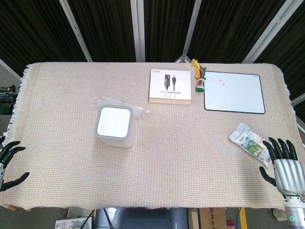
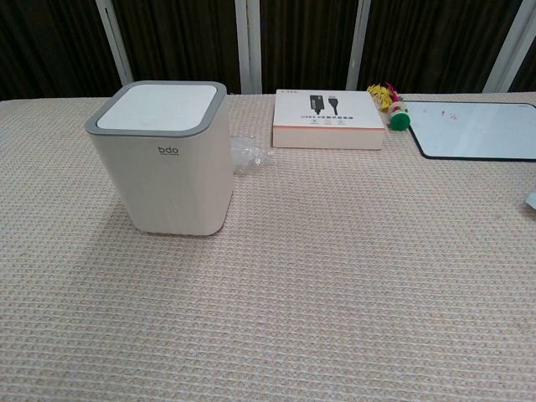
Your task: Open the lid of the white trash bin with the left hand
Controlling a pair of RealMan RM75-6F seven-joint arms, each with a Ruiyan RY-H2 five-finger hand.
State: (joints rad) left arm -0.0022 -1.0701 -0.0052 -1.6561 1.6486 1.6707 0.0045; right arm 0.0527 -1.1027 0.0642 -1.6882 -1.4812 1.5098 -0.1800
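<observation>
White trash bin (image 1: 115, 126) stands upright, lid shut, left of centre on the woven surface (image 1: 190, 157), likely within reach of the left hand (image 1: 9, 164), which, like the right hand (image 1: 286, 164), hovers above the near edge, fingers spread and empty.

The right hand (image 1: 283, 164) has a silver-grey metal back with black segmented fingers and a black thumb, on a grey cylindrical wrist marked by a small green dot. The left hand (image 1: 8, 164) shows only black fingers at the frame edge.
</observation>
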